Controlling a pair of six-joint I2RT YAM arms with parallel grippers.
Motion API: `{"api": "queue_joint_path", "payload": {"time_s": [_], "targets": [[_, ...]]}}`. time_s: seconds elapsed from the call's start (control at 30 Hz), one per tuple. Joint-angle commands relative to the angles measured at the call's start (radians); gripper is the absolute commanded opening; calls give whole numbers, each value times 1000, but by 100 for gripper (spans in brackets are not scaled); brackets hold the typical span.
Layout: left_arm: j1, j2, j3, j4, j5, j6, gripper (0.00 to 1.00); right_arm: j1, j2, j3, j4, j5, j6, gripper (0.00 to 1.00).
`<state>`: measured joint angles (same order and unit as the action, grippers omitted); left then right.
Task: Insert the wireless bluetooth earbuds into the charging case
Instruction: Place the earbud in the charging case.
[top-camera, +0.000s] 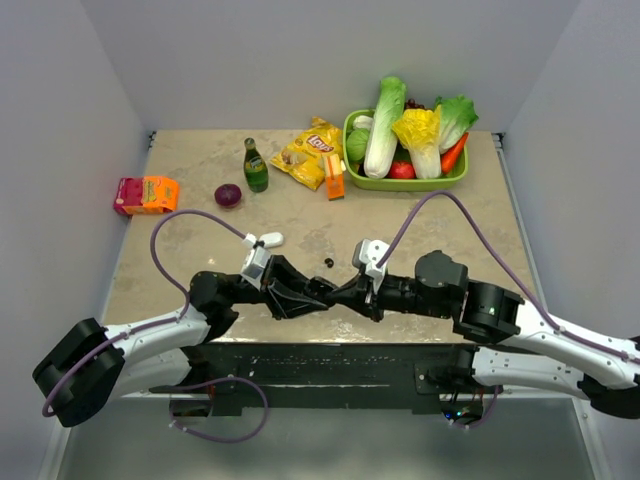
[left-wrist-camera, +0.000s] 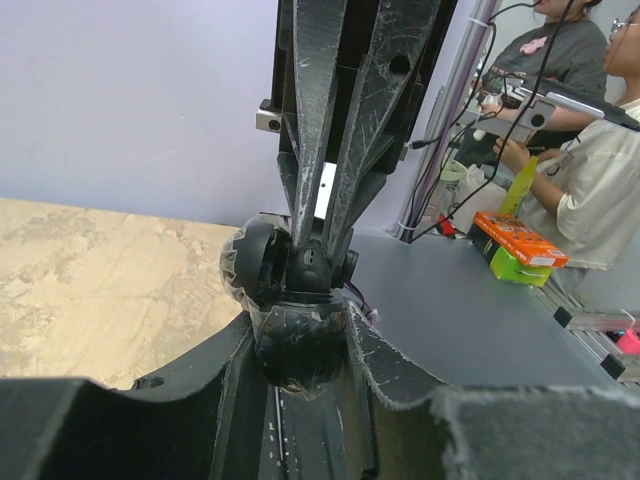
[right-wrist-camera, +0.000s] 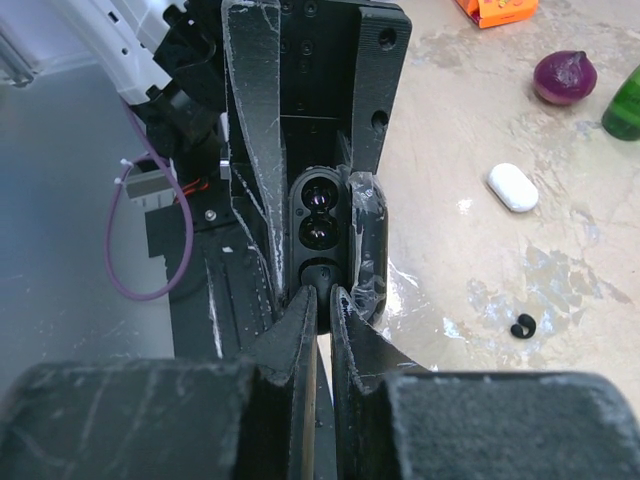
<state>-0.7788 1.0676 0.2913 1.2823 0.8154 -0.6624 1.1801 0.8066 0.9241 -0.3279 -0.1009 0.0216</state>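
HOLD: left gripper (left-wrist-camera: 300, 345) clamped on the open black charging case (right-wrist-camera: 320, 225) above the table (top-camera: 450, 215) | right gripper (right-wrist-camera: 322, 300) closed, tips at case mouth; pinched bud not discernible | black earbud (right-wrist-camera: 523, 325) lay loose on table | RISK: off-centre push could jam a bud or twist case from grip

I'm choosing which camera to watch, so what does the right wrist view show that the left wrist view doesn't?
Only the right wrist view: a white oval case, a loose black earbud, a purple onion and a green bottle on the table. Only the left wrist view: people at a bench in the background, and an orange box there. Both: the open black charging case gripped by the left pincer, with the right pincer tips at it.
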Motion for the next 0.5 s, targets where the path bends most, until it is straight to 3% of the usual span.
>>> {"api": "queue_joint_path", "payload": {"time_s": [0.0,0.2,0.33,0.47], "targets": [[6,-11,48,172,8,-16,0,16,8,36,-11,-14,-15,0],[6,-9,52,170,10,-14,0,19,19,38,-11,1,-17,1],[6,-11,51,169,8,-14,0,21,-6,39,-5,58,-3,28],[4,-17,40,141,-7,9,0,21,-43,35,26,124,21,40]]}}
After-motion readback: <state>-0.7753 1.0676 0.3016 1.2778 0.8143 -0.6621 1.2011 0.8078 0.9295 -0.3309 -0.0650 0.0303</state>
